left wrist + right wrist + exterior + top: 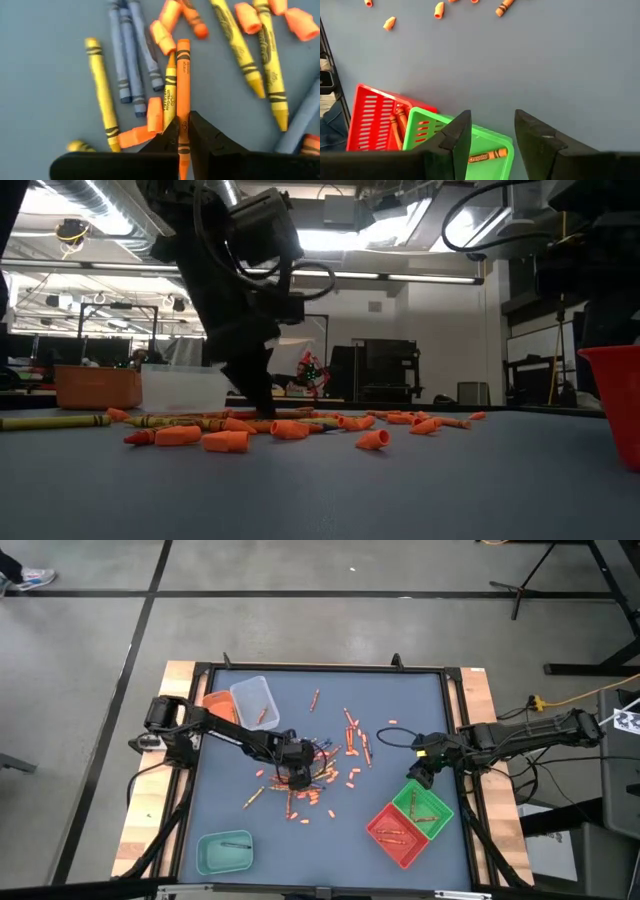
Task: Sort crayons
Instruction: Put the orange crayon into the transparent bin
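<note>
Left wrist view: orange crayon [183, 90] is clamped by left gripper [183, 134] | right gripper [492, 132] is held open above green tray [485, 137].

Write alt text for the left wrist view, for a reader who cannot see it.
The left end effector is shut on a long orange wax crayon lying on the flat blue-grey table surface. Around it lie yellow wax crayons, blue-grey wax crayons and short orange pencil-cap erasers.
</note>
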`<action>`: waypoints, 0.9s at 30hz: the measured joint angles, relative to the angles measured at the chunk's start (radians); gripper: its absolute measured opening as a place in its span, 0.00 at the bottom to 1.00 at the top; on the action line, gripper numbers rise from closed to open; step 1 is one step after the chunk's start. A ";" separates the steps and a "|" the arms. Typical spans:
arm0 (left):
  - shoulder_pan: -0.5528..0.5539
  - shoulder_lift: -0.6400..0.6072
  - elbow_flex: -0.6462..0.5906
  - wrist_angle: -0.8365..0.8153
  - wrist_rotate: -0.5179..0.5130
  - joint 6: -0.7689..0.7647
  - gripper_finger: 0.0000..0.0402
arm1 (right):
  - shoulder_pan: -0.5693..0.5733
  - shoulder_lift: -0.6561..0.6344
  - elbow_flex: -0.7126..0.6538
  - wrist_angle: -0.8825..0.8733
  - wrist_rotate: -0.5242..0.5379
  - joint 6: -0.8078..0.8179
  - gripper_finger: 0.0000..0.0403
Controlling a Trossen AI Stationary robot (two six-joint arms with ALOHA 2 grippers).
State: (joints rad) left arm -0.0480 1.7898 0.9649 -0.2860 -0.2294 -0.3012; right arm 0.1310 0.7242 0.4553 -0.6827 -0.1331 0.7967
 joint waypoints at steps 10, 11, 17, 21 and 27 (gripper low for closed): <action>0.097 -0.194 0.001 -0.127 -0.016 0.073 0.01 | -0.001 0.000 0.000 0.004 0.068 -0.028 0.37; 0.112 -0.213 0.001 -0.143 -0.028 0.075 0.01 | -0.001 0.000 0.000 0.004 0.081 -0.037 0.37; 0.212 -0.315 0.003 -0.262 -0.090 0.076 0.02 | -0.001 0.000 0.000 0.007 0.158 -0.046 0.37; 0.279 -0.357 0.003 -0.335 -0.105 0.076 0.02 | 0.000 0.000 0.000 0.009 0.196 -0.047 0.37; 0.373 -0.370 0.003 -0.452 -0.130 0.076 0.02 | 0.000 0.000 0.000 0.009 0.244 -0.047 0.37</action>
State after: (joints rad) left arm 0.3251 1.4200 0.9680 -0.7378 -0.3596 -0.2253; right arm 0.1307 0.7242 0.4553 -0.6739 0.1113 0.7499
